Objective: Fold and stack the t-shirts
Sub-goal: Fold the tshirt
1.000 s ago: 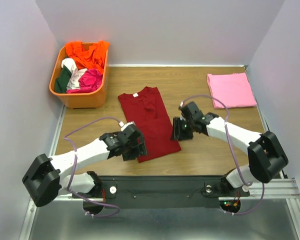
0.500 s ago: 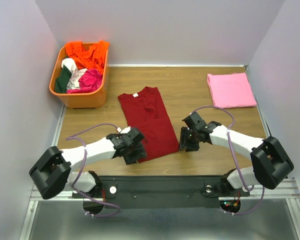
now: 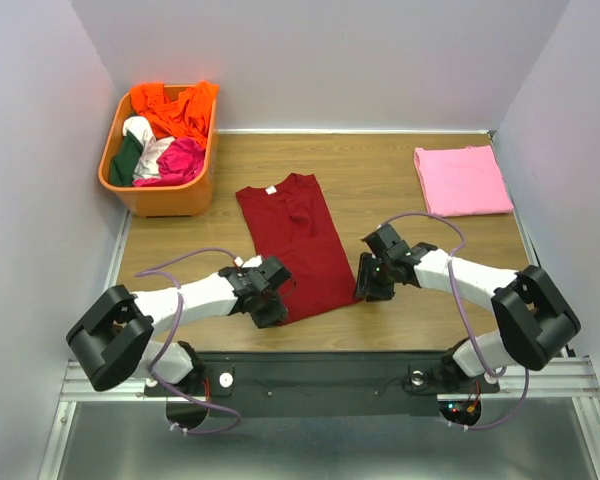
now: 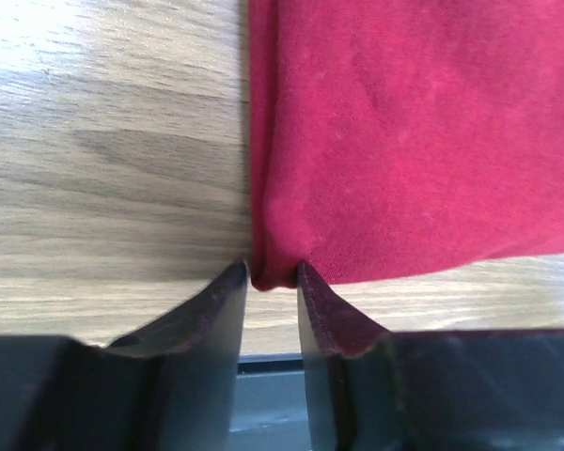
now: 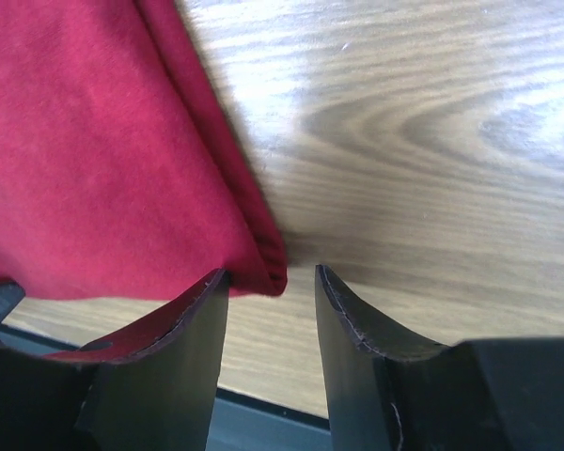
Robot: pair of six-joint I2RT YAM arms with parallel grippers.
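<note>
**Maroon tee: both hem corners lined up, fold looks set to go toward the collar**

The maroon t-shirt (image 3: 298,245) is laid flat mid-table, narrowed into a long strip. Its long axis runs from the hem at the near edge up to the collar with the white neck label (image 3: 271,189), leaning a bit left at the far end.

The hem is where it all hinges. The left gripper (image 3: 269,304) is parked at the tee's near-left corner and the right gripper (image 3: 370,281) at its near-right corner, so each arm is nearest its own corner.

In the left wrist view the corner is tucked right between narrowly spaced fingertips. Whether it's actually pinched can't be told.

In the right wrist view the jaws are partly open. The corner sits against one finger, with bare wood showing in the rest of the gap, so nothing is gripped there.

Probably the hem gets carried along the long axis to the collar, which needs both corners caught evenly.

Room-wise:
- Plenty of bare wooden table (image 3: 400,200) is seen right of the tee.
- The pink t-shirt (image 3: 463,180) is folded well off to its far right.
- The orange basket (image 3: 165,198) of clothes is near the tee's collar end on the left, not touching. That side is tighter.
</note>
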